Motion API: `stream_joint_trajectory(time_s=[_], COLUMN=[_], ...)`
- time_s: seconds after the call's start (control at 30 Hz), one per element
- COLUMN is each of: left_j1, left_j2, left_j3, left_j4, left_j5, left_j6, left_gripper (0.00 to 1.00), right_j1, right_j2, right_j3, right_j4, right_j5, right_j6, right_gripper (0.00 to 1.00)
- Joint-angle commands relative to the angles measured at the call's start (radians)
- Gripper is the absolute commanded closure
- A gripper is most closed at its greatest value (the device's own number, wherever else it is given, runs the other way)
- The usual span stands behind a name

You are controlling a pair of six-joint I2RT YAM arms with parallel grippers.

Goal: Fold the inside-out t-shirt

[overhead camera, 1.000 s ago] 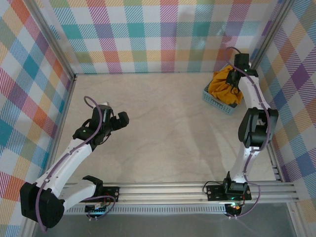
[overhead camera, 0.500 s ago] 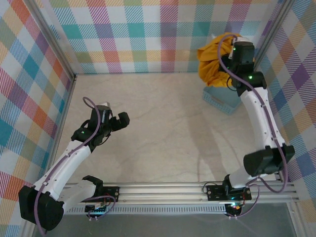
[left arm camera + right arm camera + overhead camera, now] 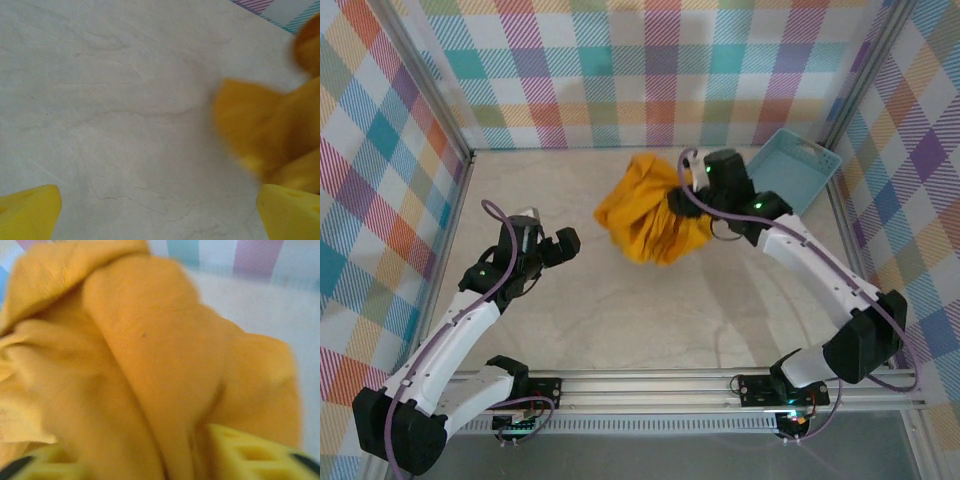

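From above, the t-shirt [image 3: 650, 215] is bunched over mid-table at my right gripper [image 3: 695, 195], a spot I judge roomy enough to spread it. The basket [image 3: 798, 170] leans in the far corner, out of the way. My left gripper [image 3: 552, 243] waits nearby.

Left wrist: jaws wide, empty, cloth just ahead.

Right wrist: cloth sits between my parted fingers [image 3: 240, 450]; I cannot tell whether they grip it.

Basket [image 3: 800, 172] behind and right of the t-shirt [image 3: 645, 212].
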Motion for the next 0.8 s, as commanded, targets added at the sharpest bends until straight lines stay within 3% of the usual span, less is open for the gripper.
stream_joint_trajectory(time_s=[0.0,0.07,0.2,0.33,0.53,0.67,0.77], left_j1=[-0.010,-0.010,-0.013,-0.057,-0.147,-0.174,-0.177], left_j2=[-0.001,0.031,0.159,0.343,0.604,0.728,0.759], left_j3=[-0.020,-0.020,0.020,0.120,0.242,0.278,0.281], left_j4=[-0.023,-0.011,0.016,0.003,-0.016,-0.019,-0.006], left_j5=[0.024,0.052,0.124,0.153,0.160,0.165,0.176], left_j6=[-0.006,-0.004,-0.007,0.003,0.002,-0.009,-0.021], left_gripper=[0.00,0.00,0.00,0.00,0.06,0.20,0.35], right_j1=[-0.010,-0.008,0.012,0.054,0.094,0.097,0.101], right_j2=[-0.007,-0.012,-0.016,0.035,0.104,0.104,0.109], right_j3=[-0.127,-0.184,-0.229,-0.240,-0.297,-0.370,-0.386], right_j4=[-0.001,-0.008,0.014,0.019,-0.044,-0.040,-0.049], right_j5=[0.110,0.092,0.012,-0.034,0.003,-0.016,-0.034], right_j6=[0.090,0.093,0.122,0.181,0.286,0.320,0.327], right_gripper=[0.31,0.24,0.19,0.18,0.22,0.29,0.41])
